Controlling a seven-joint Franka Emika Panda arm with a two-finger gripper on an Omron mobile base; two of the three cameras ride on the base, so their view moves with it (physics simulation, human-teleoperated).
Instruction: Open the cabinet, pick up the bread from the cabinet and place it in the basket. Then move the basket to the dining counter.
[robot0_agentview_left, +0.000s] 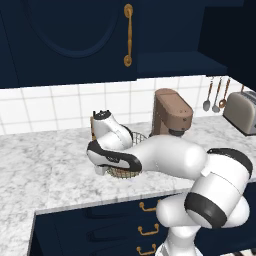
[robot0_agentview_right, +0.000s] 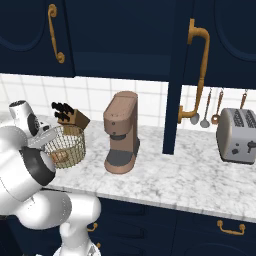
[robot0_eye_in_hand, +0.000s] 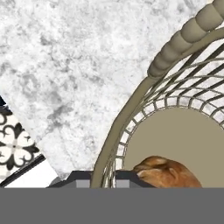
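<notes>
The tan wire basket (robot0_agentview_right: 70, 142) is on the marble worktop, left of the coffee machine, and the arm hides part of the basket (robot0_agentview_left: 134, 139). The small golden-brown bread (robot0_eye_in_hand: 168, 173) lies on its beige bottom, and the bread (robot0_agentview_right: 60, 157) shows through the mesh. My gripper (robot0_eye_in_hand: 103, 177) is shut on the basket's rim (robot0_eye_in_hand: 131, 109), with one dark fingertip on each side of the wire wall. The navy cabinet (robot0_agentview_right: 175, 75) has its door swung open, edge-on, with its brass handle (robot0_agentview_right: 200, 70) facing out. The dining counter is out of view.
A brown coffee machine (robot0_agentview_right: 121, 132) stands right of the basket. A knife block (robot0_agentview_right: 72, 116) is behind the basket and a toaster (robot0_agentview_right: 239, 134) is at the far right. Utensils (robot0_agentview_left: 215, 95) hang on the tiled wall. Brass-handled drawers (robot0_agentview_left: 147, 230) lie below the worktop edge.
</notes>
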